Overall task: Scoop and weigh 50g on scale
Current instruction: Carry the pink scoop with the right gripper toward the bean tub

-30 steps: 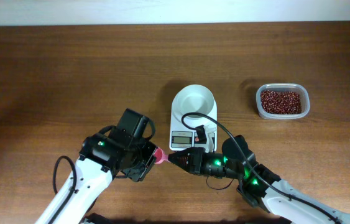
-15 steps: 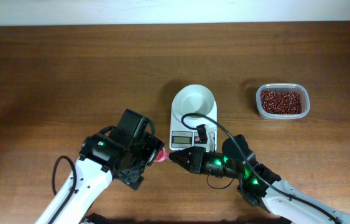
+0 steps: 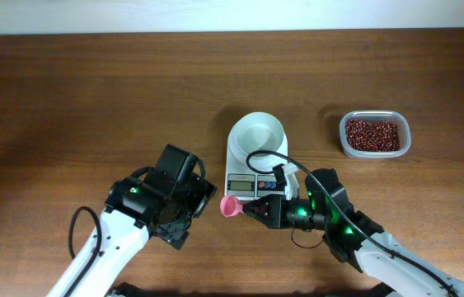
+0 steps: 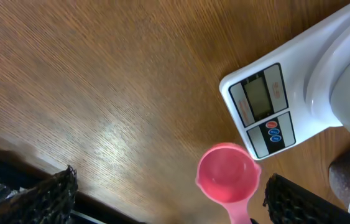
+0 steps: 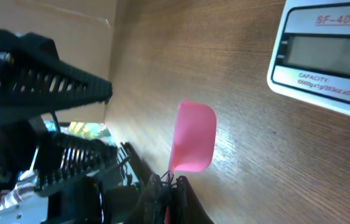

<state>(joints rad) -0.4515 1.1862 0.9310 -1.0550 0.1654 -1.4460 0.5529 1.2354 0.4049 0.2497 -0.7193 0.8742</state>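
The pink scoop [image 3: 229, 206] hangs well above the table, in front of the scale [image 3: 255, 183], bowl side up and with nothing in it [image 4: 227, 176]. My right gripper [image 3: 248, 209] is shut on its handle, and the jaws pinch the thin pink stem [image 5: 170, 182]. My left gripper [image 3: 197, 214] stands wide open just left of the scoop, with its fingers [image 4: 44, 196] clear of it. The scale carries a round white bowl [image 3: 257, 132] that shows no beans. The beans [image 3: 372, 134] fill a clear tub at the right.
The clear plastic tub [image 3: 405, 148] sits right of the scale, near the table's right side. The scale's display and buttons [image 4: 263, 111] face the arms. The left arm's black body [image 5: 35, 74] is close to the scoop's left.
The left gripper has opened and let go of the scoop. The right gripper has shut on the handle and drawn the scoop slightly to the right.
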